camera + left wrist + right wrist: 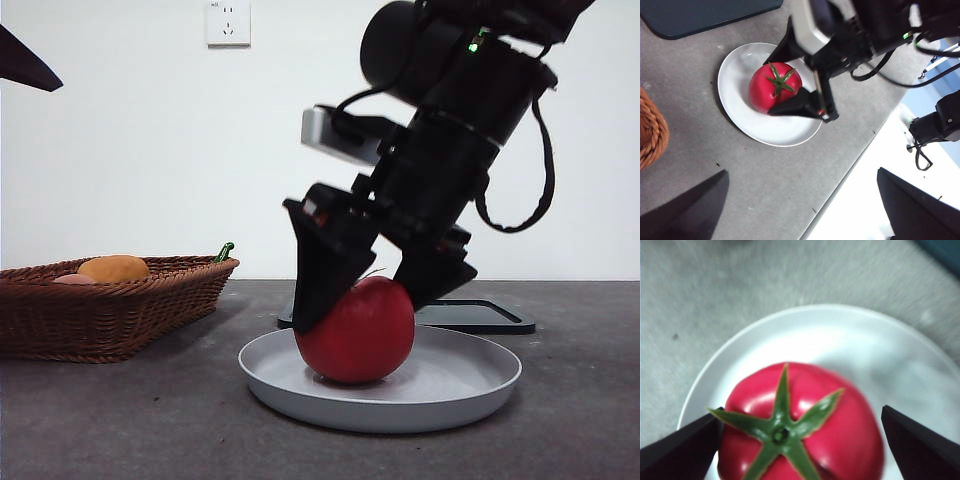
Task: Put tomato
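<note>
The tomato (358,335), glossy red with a green spiky calyx, rests on a white round plate (470,385) at the middle of the table. My right gripper (360,310) comes down on it at a slant, one jaw on each side, still open. In the left wrist view the tomato (775,87) shows between those jaws on the plate (740,65). The right wrist view looks straight down on the tomato (800,430), with my right gripper (801,412) flanking it over the plate (840,335). My left gripper (800,210) hangs open and high, apart from all this.
A brown wicker basket (120,300) stands at the left with an orange rounded item (113,268) in it. A dark flat mat (480,315) lies behind the plate. The table's edge (850,170) runs close to the plate in the left wrist view.
</note>
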Robot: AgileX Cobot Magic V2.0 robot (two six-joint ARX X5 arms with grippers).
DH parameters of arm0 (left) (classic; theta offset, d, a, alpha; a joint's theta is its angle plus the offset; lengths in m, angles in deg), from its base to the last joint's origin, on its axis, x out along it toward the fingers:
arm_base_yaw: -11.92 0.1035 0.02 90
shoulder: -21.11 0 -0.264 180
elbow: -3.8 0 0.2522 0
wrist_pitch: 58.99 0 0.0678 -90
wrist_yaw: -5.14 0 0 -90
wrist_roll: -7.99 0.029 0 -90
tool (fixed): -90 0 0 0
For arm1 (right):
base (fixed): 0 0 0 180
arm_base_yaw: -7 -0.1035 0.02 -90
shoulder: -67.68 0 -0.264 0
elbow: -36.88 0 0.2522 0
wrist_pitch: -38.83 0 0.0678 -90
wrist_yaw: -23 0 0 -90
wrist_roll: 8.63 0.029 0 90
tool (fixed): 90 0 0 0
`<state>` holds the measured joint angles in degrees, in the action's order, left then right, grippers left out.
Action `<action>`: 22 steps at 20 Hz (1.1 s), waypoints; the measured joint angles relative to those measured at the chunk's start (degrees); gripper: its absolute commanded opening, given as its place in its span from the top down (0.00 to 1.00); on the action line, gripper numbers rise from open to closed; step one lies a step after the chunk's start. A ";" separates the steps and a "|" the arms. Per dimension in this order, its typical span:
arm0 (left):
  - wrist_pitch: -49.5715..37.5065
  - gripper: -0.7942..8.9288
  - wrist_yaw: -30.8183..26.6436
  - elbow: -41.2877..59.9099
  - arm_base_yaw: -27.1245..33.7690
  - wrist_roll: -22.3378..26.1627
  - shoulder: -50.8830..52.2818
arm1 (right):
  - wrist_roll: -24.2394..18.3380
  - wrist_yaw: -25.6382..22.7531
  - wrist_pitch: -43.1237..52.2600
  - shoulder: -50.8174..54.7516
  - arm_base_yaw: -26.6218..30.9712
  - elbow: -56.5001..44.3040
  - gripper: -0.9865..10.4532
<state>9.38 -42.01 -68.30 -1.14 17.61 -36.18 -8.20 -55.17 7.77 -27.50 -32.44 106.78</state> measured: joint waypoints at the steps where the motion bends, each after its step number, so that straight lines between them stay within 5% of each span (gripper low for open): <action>1: 0.00 0.44 0.00 0.00 0.00 0.00 0.00 | 0.00 -0.35 0.04 -0.13 -0.15 0.00 0.48; 3: 0.00 0.44 0.00 0.00 0.00 0.00 0.00 | 0.02 -1.46 0.24 -0.11 -0.31 0.00 0.51; 7: 0.00 0.44 0.00 0.00 0.00 0.00 0.00 | 0.02 -1.49 -0.07 -0.11 -0.31 0.02 0.71; 16: 0.00 0.44 0.00 0.00 0.00 0.00 0.00 | 0.02 -1.57 -0.87 4.52 0.57 5.84 0.72; 22: -0.04 0.44 0.00 0.00 0.00 0.00 0.00 | -0.04 -3.06 -1.73 4.26 8.52 15.89 0.72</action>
<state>9.34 -42.01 -68.30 -1.14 17.61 -36.18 -8.24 -58.23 6.05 -23.24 -23.92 122.67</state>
